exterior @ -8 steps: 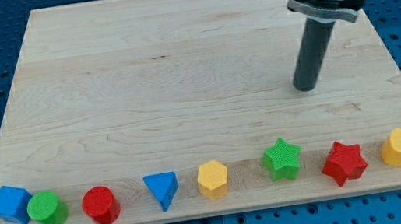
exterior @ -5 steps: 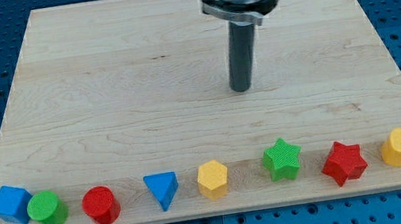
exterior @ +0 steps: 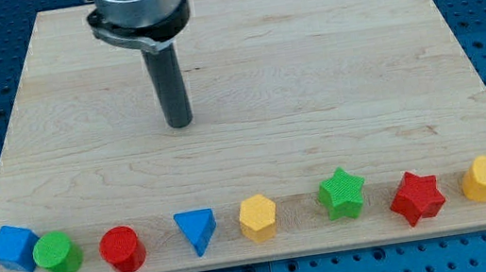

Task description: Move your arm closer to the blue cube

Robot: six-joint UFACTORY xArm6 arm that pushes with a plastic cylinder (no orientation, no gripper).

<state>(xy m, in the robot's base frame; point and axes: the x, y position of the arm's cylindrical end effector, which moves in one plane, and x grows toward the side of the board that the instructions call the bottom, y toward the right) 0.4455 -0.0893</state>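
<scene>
The blue cube (exterior: 13, 248) sits at the bottom left corner of the wooden board (exterior: 310, 69), touching a green cylinder (exterior: 58, 254) on its right. My tip (exterior: 181, 123) rests on the board left of centre, well above the row of blocks and far up and to the right of the blue cube. It touches no block.
A row of blocks runs along the view's bottom edge: a red cylinder (exterior: 123, 249), a blue triangle (exterior: 197, 229), a yellow hexagon (exterior: 258, 217), a green star (exterior: 342, 193), a red star (exterior: 416, 196) and a yellow heart (exterior: 485, 179).
My tip has slid steadily to the view's left across the board, from the right side to left of centre. No block has moved.
</scene>
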